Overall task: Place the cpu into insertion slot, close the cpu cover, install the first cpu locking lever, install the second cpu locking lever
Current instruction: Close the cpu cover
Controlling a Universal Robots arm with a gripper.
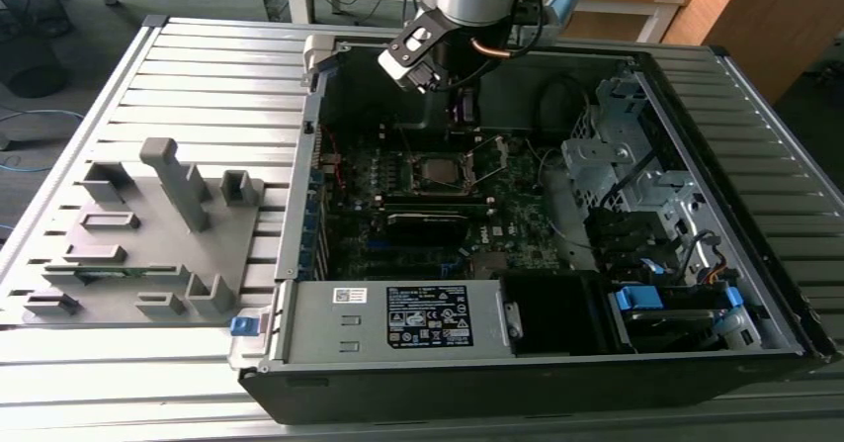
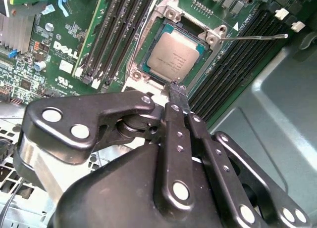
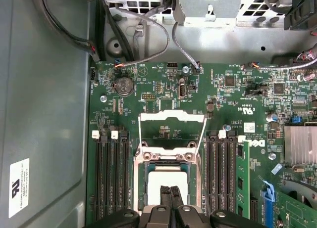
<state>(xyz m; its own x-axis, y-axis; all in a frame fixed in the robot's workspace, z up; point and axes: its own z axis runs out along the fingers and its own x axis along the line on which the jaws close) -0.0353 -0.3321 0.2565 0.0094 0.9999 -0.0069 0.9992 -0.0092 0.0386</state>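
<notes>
The cpu (image 2: 173, 57) lies flat in the insertion slot (image 2: 140, 75), silver top up. The cpu cover (image 3: 172, 116) is tilted up, open, off the slot. The pincer (image 3: 171, 193) hovers just above the cpu's edge, its 2 fingers pressed together and holding nothing, inside the open computer case (image 1: 528, 383).

Workshop or lab, slatted metal bench (image 1: 198, 76), opened computer case (image 1: 528, 388)

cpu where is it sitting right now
In the second wrist view the cpu lies flat in the insertion slot, between the two banks of memory slots, with the shut hand close by one edge.
</notes>
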